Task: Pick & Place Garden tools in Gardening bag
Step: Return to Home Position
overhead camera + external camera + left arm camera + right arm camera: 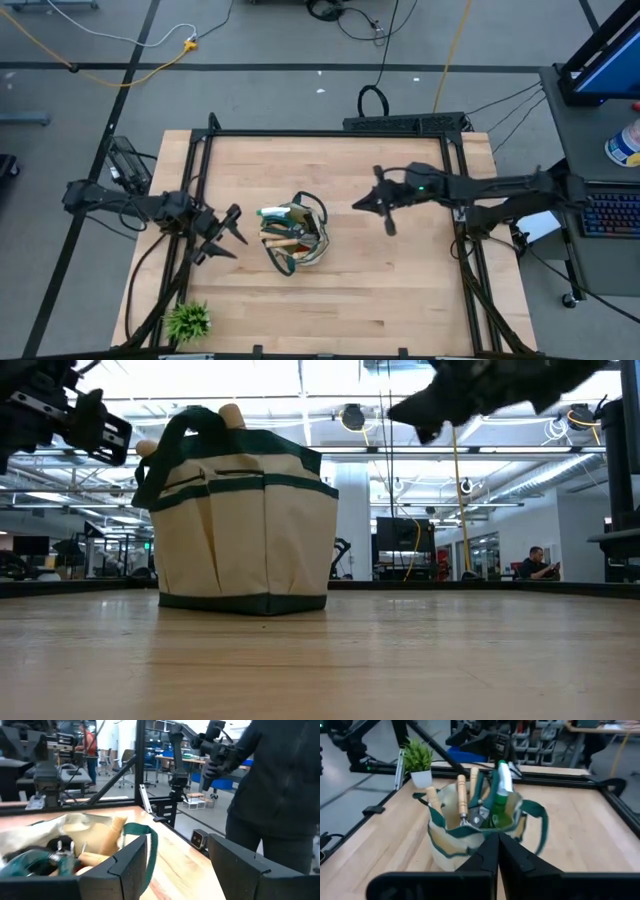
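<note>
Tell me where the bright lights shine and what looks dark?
Low view: ceiling lights glare bright behind the gardening bag. Right wrist view: the shut right tool looks black against the pale table. High view: the table is evenly lit, without hard shadows.

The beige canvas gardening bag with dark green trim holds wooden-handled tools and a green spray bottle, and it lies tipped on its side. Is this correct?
Not tipped: the low view shows the beige canvas gardening bag standing upright on the wooden table. It does hold the wooden-handled tools and the green spray bottle.
</note>
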Robot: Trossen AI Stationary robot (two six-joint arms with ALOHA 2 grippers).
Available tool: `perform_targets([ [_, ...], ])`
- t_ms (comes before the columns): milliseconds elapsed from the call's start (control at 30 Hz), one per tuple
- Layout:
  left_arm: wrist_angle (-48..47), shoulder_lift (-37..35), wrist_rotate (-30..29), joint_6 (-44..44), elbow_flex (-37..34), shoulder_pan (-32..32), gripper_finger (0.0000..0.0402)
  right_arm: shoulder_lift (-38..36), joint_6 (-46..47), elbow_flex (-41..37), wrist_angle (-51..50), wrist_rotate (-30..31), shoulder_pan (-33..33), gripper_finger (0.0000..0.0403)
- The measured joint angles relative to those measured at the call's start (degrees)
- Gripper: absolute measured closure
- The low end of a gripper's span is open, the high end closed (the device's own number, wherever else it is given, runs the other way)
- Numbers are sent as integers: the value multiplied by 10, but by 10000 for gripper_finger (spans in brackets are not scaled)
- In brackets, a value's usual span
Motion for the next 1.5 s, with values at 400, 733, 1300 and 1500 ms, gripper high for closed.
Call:
perform_targets([
  [400, -1, 0, 37, -28, 0, 63, 185, -142, 63, -117, 12, -1, -64, 402],
  [733, -1, -9, 85, -28, 0, 87, 185, -241, 93, -160, 12, 15, -93, 403],
  [1300, -28, -103, 111, -20, 0, 89, 185, -389, 156, -239, 12, 50, -93, 403],
  [1500, -59, -137, 83, 17, 0, 89, 185, -418, 169, -261, 11, 50, -93, 403],
])
